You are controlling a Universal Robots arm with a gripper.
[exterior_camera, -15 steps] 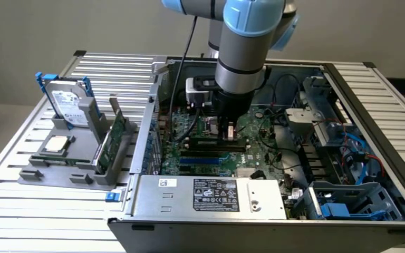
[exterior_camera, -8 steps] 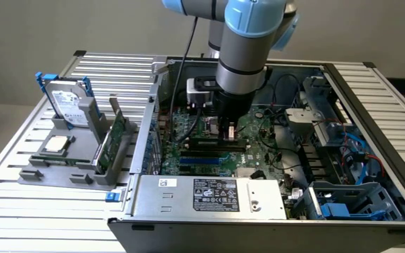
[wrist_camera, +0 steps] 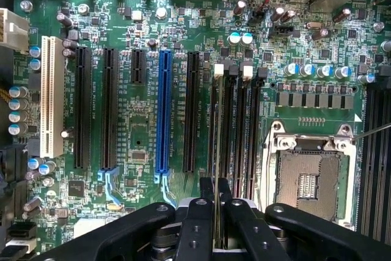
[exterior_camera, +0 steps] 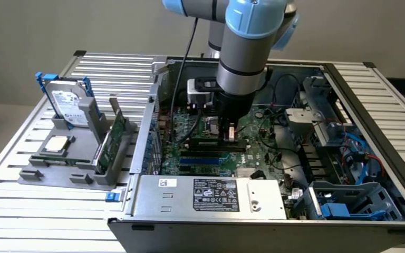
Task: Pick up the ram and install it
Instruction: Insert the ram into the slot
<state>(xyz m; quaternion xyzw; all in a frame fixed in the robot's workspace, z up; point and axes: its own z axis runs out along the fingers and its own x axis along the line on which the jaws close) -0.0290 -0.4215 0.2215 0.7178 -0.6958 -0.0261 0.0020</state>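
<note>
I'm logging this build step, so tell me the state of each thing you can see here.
ram: held edge-on over the memory slots; seating unclear.
gripper: shut on the ram.
computer case: open, side panel off.
processor socket: uncovered, no cooler.
hard drive: upright in the grey holder.
blue slot: empty.
</note>
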